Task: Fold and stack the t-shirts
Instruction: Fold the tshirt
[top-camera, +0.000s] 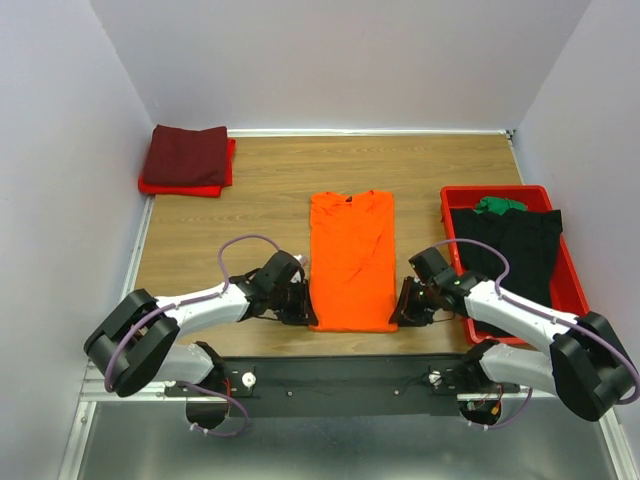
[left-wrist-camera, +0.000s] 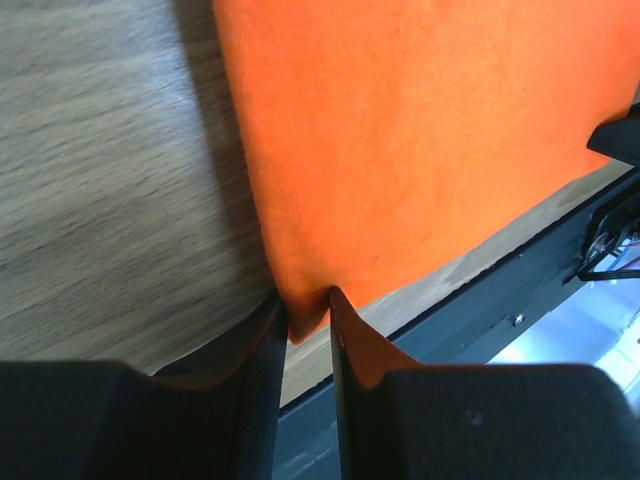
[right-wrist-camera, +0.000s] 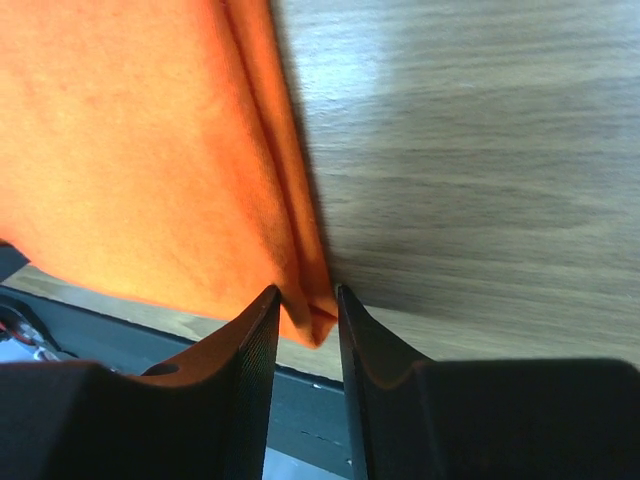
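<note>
The bright orange t-shirt lies flat on the wooden table, folded into a long strip with its collar at the far end. My left gripper is low at its near left corner. In the left wrist view that corner of the orange cloth pokes into the narrow gap of the left gripper. My right gripper is at the near right corner. There the folded orange edge sits inside the right gripper. Both sets of jaws stand slightly apart around the cloth.
A folded dark maroon shirt rests on a red one at the far left corner. At the right a red tray holds a black shirt and a green one. The black mounting rail runs along the near edge.
</note>
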